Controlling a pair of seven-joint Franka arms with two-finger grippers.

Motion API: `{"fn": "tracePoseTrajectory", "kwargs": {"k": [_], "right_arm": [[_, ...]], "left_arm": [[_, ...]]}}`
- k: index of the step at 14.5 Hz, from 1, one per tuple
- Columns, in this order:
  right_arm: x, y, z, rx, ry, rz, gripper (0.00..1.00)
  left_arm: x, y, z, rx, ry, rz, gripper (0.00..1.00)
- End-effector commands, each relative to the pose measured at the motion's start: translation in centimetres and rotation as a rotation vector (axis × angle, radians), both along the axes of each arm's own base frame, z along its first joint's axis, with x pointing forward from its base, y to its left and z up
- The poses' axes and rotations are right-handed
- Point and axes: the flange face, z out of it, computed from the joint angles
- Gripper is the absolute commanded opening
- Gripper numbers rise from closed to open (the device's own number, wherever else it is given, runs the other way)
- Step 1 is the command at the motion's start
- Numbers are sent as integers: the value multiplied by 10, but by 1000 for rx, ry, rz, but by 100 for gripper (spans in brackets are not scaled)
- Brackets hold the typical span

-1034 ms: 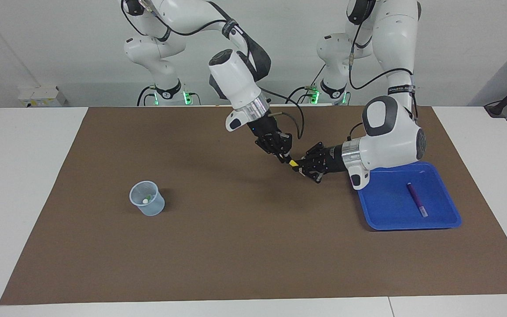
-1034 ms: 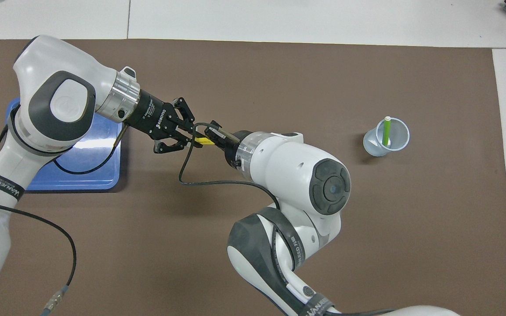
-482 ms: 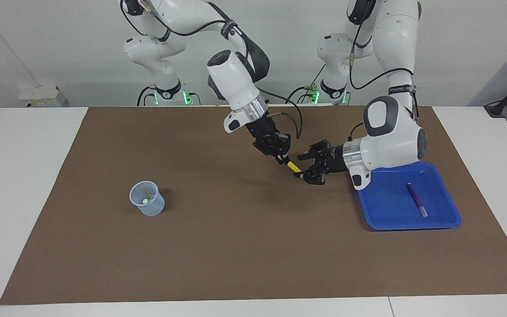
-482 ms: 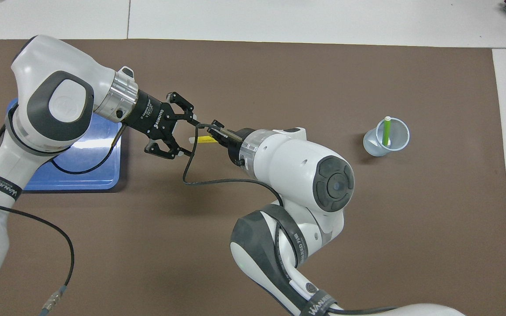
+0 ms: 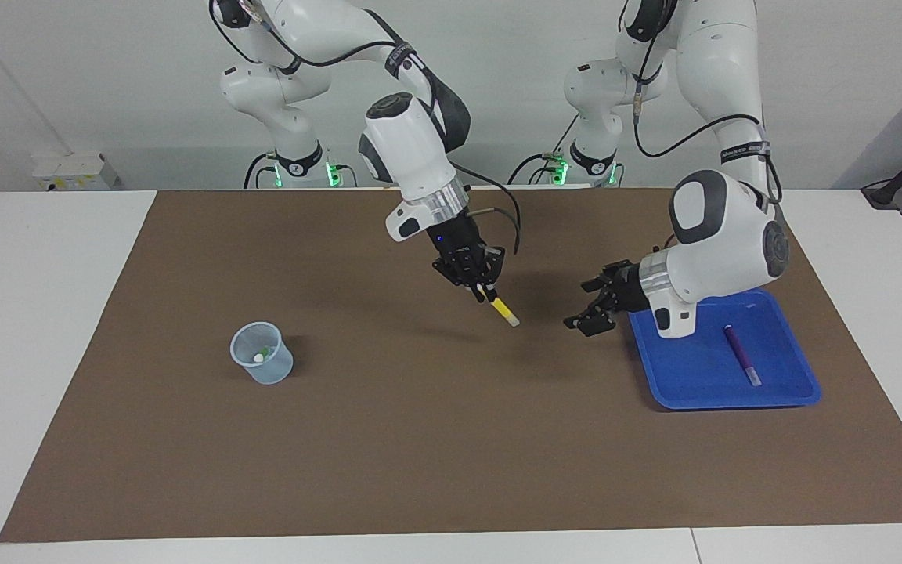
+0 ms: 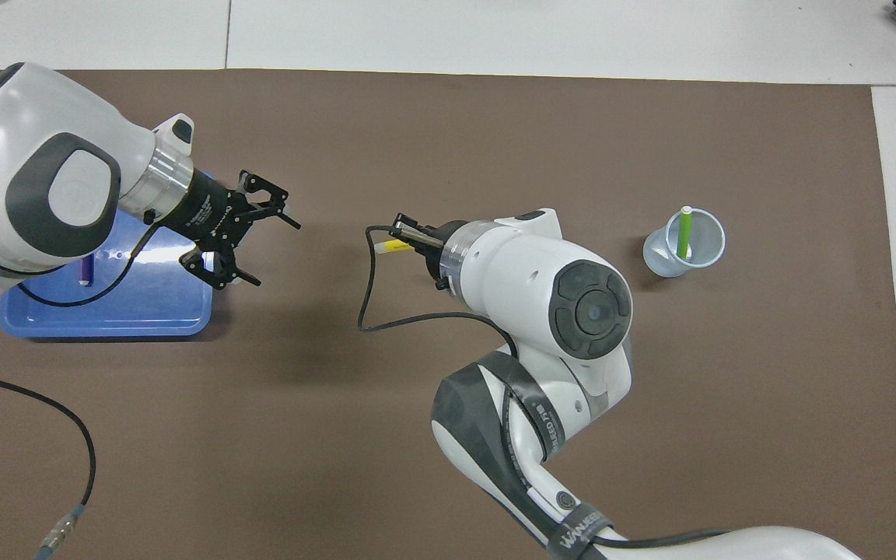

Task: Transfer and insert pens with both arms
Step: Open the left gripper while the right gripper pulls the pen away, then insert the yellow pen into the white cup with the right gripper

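The right pincer [image 5: 488, 296] is clenching the yellow pen [image 5: 504, 311] over the bench [image 5: 420, 439]; beside it, the left pincer [image 5: 588, 301] is hanging released, empty.

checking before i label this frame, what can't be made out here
- Purple pen: in the overhead view the left arm covers all but a sliver of it in the blue tray.
- Yellow pen: the end gripped in the right pincer is hidden by the fingers in both views.
- Green pen: its lower end inside the cup is too small to read.
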Motion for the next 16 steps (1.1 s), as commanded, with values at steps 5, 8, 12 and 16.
{"fn": "tracePoseTrajectory", "kwargs": {"k": [5,8,12,16], "right_arm": [[25,-104,32,-400,-42,347,0],[37,-176,49,-522,-39,535,0],[51,-264,56,-623,-43,723,0],[50,-320,49,-662,-10,850,0]], "left_arm": [[-1,96,-21,185,-403,-517,100],[21,120,-8,339,-505,-752,100],[49,156,-6,352,-543,-783,100],[76,205,-27,332,-559,-831,100]]}}
